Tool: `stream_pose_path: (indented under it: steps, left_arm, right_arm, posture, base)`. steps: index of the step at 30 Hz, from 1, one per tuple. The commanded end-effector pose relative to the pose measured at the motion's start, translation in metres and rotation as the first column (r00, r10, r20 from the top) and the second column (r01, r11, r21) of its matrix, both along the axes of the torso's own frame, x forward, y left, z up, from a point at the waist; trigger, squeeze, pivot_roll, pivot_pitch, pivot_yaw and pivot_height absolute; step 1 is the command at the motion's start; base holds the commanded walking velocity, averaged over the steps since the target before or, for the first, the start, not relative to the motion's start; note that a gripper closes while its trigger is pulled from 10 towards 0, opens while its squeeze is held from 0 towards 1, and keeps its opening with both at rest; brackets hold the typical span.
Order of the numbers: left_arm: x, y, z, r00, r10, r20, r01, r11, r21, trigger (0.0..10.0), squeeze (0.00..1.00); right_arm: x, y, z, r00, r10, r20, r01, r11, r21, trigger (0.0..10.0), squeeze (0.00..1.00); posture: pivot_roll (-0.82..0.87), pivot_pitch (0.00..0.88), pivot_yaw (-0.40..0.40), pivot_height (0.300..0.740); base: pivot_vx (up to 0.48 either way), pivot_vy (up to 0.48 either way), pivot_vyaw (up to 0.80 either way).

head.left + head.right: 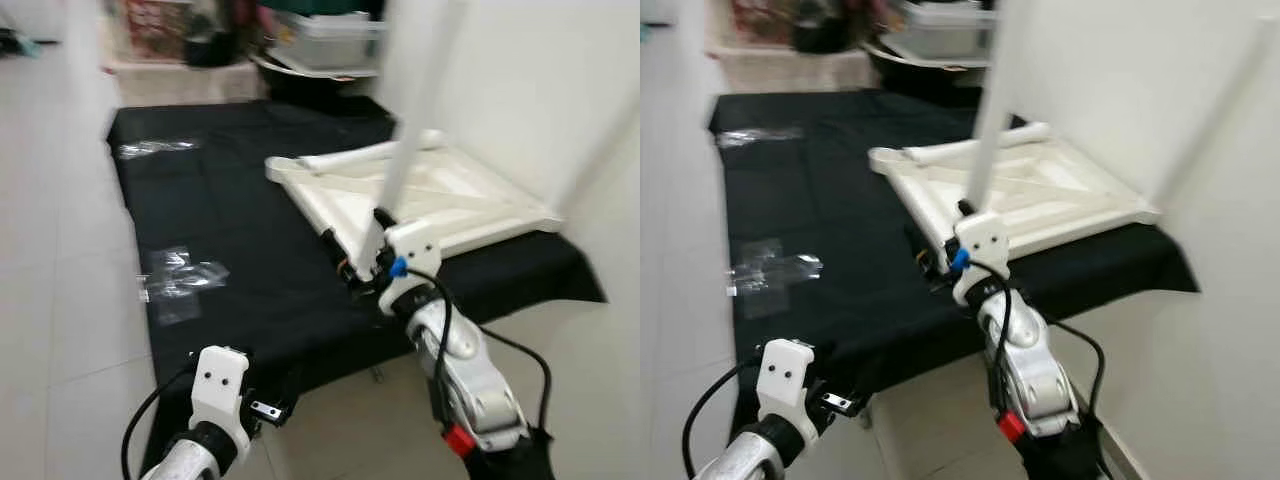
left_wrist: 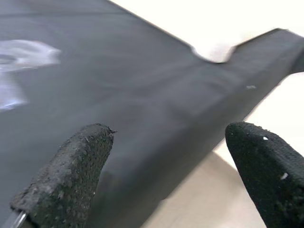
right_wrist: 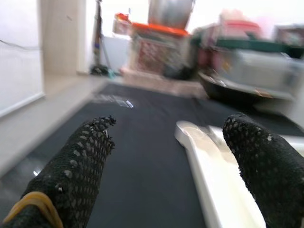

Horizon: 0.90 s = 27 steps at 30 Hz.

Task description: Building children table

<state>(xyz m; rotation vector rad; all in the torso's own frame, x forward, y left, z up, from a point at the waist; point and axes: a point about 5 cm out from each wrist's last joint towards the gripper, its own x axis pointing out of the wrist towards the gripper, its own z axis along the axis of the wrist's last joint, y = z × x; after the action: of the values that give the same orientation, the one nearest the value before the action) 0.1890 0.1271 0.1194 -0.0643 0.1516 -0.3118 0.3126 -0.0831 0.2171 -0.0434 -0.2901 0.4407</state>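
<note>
Right tool (image 3: 166, 156) open, table frame (image 1: 430, 195) blurred.

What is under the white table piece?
The white tabletop lies upside down on a black cloth spread over a table. The cloth beneath it is hidden by the tabletop itself. The right gripper is at its near edge.

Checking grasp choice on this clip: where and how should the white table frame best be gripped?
Probably the near edge rail of the white table frame, approached from the robot's side. It lies flat on the black cloth, leaving that rail exposed, and the open right gripper is beside it.
</note>
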Motion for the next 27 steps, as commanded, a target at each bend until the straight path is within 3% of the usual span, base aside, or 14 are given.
stream_pose_path:
  steps: [1, 5, 7, 8, 10, 14, 19, 27]
  left_arm:
    - [-0.002, -0.004, 0.001, 1.0, -0.013, -0.005, 0.013, 1.0, -0.01, 10.0, 0.0]
    - [-0.003, -0.004, 0.001, 1.0, 0.004, -0.01, -0.004, 1.0, -0.018, 10.0, 0.0]
    - [-0.005, -0.005, 0.002, 1.0, 0.003, -0.012, -0.003, 1.0, -0.019, 10.0, 0.0]
    - [-0.005, -0.005, 0.002, 1.0, 0.003, -0.012, -0.003, 1.0, -0.019, 10.0, 0.0]
    - [-0.005, -0.005, 0.003, 1.0, 0.015, -0.01, -0.015, 1.0, -0.017, 10.0, 0.0]
    - [-0.006, -0.004, 0.005, 0.999, 0.036, -0.009, -0.036, 0.999, -0.012, 10.0, 0.0]
    - [-0.008, -0.004, 0.006, 0.999, 0.047, -0.014, -0.048, 0.999, -0.013, 10.0, 0.0]
    - [-0.019, -0.008, 0.015, 0.999, 0.04, -0.012, -0.04, 0.999, -0.019, 10.0, 0.0]
  right_arm:
    - [0.004, -0.006, -0.003, 0.999, -0.03, -0.018, 0.03, 0.999, -0.026, 10.0, 0.0]
    - [0.022, 0.01, 0.006, 1.0, 0.015, -0.025, -0.016, 0.997, -0.073, 10.0, 0.0]
    - [0.04, 0.018, 0.001, 0.995, -0.014, -0.098, 0.0, 0.99, -0.139, 10.0, 0.0]
    - [0.04, 0.018, 0.001, 0.995, -0.014, -0.098, 0.0, 0.99, -0.139, 10.0, 0.0]
    - [0.059, 0.022, -0.008, 0.979, -0.068, -0.192, 0.023, 0.974, -0.225, 10.0, 0.0]
    - [0.078, 0.022, -0.018, 0.95, -0.142, -0.278, 0.048, 0.946, -0.32, 10.0, 0.0]
    - [0.088, 0.02, -0.026, 0.914, -0.21, -0.346, 0.074, 0.927, -0.368, 10.0, 0.0]
    - [0.097, 0.01, -0.028, 0.869, -0.329, -0.371, 0.165, 0.898, -0.409, 10.0, 0.0]
  posture:
    - [0.12, 0.091, -0.168, 0.74]
    - [0.13, 0.099, -0.173, 0.74]
    - [0.13, 0.1, -0.179, 0.74]
    - [0.13, 0.1, -0.179, 0.74]
    - [0.14, 0.102, -0.187, 0.74]
    - [0.14, 0.109, -0.19, 0.74]
    - [0.14, 0.125, -0.194, 0.74]
    - [0.15, 0.198, -0.209, 0.74]
  base:
    - [0.0, 0.0, 0.0]
    - [0.0, 0.0, 0.0]
    - [0.0, 0.0, 0.0]
    - [0.0, 0.0, 0.0]
    - [0.0, 0.0, 0.0]
    - [0.0, 0.0, 0.0]
    - [0.0, 0.0, 0.0]
    - [0.0, 0.0, 0.0]
